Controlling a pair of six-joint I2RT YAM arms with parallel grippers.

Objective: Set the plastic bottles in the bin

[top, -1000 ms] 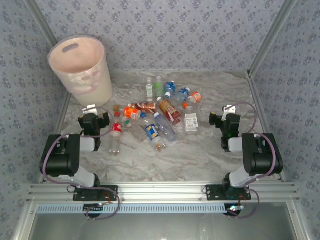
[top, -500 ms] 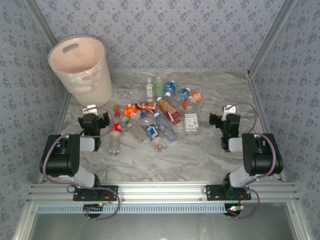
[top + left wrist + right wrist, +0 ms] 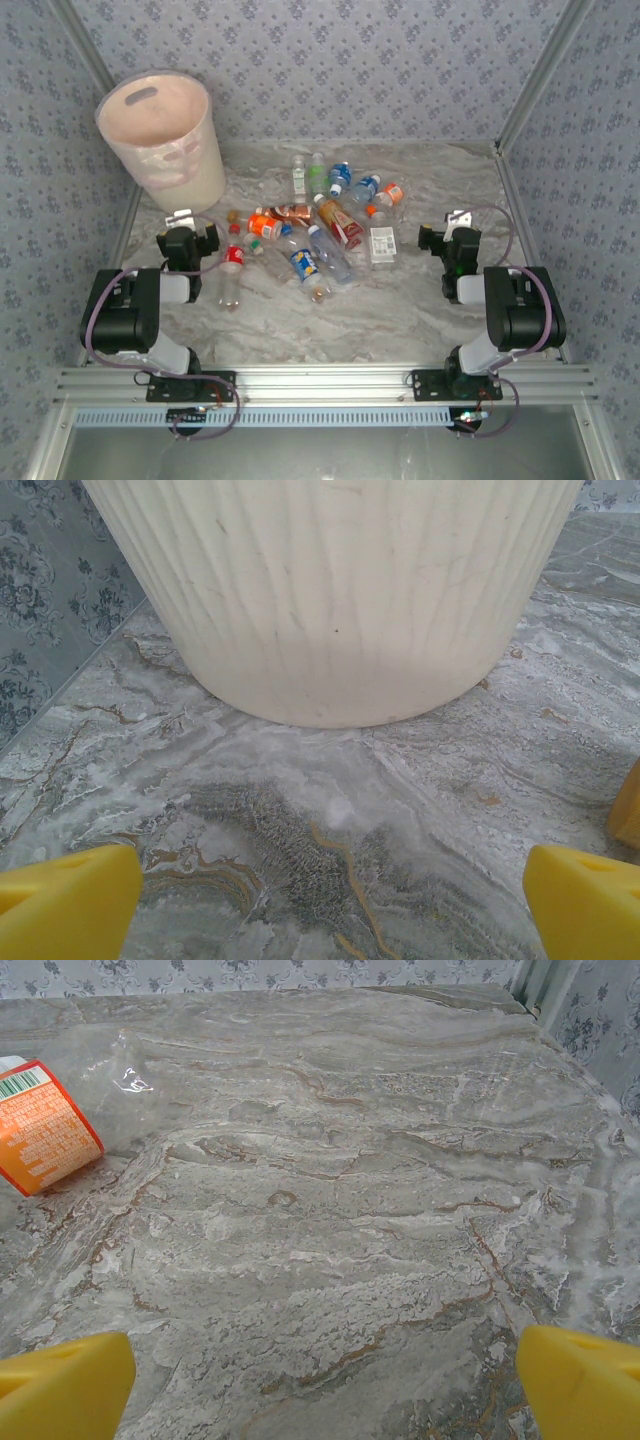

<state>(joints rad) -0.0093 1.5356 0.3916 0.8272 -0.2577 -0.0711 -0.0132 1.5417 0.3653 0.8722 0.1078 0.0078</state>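
The bin (image 3: 190, 170) is standing upright at the 10 o'clock corner of the table (image 3: 400, 300), close against the patterned left wall, and nothing is showing inside it from above. The plastic bottles (image 3: 320, 225) are lying in a loose heap at the middle of the table, spreading toward 12 o'clock, with one red-labelled bottle (image 3: 231, 272) lying apart at the heap's 8 o'clock, just beside the left arm. The left end effector (image 3: 188, 240) is sitting low at the heap's 9 o'clock and pointing at the bin; in its wrist view the ribbed bin wall (image 3: 330, 590) is rising straight ahead, bare table is lying between, and the yellow fingertips (image 3: 70, 900) are standing wide apart with nothing between them. The right end effector (image 3: 448, 240) is resting at the heap's 3 o'clock, also spread wide and holding nothing (image 3: 325, 1380); ahead of it the table is running bare to the far right corner post, and only an orange-labelled bottle (image 3: 45, 1125) is showing at 10 o'clock in that view. Open room is lying at 6 o'clock of the heap — a broad bare strip between the two arms, ending at the metal rail along the near edge. Against the earlier frames nothing is differing — arms, bottles and bin are all keeping their places.
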